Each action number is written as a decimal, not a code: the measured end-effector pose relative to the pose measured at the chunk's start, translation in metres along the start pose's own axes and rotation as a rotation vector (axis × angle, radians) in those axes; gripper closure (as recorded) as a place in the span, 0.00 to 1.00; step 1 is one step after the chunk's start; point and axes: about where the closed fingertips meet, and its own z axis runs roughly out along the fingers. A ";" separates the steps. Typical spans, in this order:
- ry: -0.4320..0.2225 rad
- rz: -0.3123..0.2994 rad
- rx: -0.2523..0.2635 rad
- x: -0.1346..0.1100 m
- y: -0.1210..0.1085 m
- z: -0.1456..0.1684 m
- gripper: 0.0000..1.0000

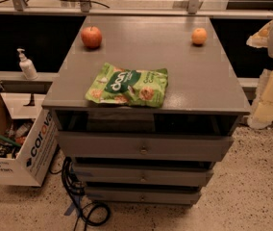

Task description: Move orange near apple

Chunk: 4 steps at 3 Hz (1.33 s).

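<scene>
The orange (199, 35) sits on the grey cabinet top (194, 81) at the far right corner. The red apple (91, 36) with yellowish patches and a short stem sits at the far left corner, well apart from the orange. My gripper (270, 100) shows as pale white and yellowish parts at the right edge of the camera view. It is off the cabinet top, right of it and nearer than the orange, and touches neither fruit.
A green snack bag (128, 85) lies flat near the front middle of the cabinet top. An open cardboard box (18, 146) stands on the floor at left. A soap dispenser (27, 64) stands on a ledge. Cables (81, 201) lie on the floor.
</scene>
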 end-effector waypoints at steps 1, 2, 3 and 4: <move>0.000 0.000 0.000 0.000 0.000 0.000 0.00; -0.020 -0.002 -0.001 -0.002 -0.001 0.004 0.00; -0.062 0.034 0.015 -0.009 -0.026 0.030 0.00; -0.108 0.116 0.043 -0.011 -0.074 0.062 0.00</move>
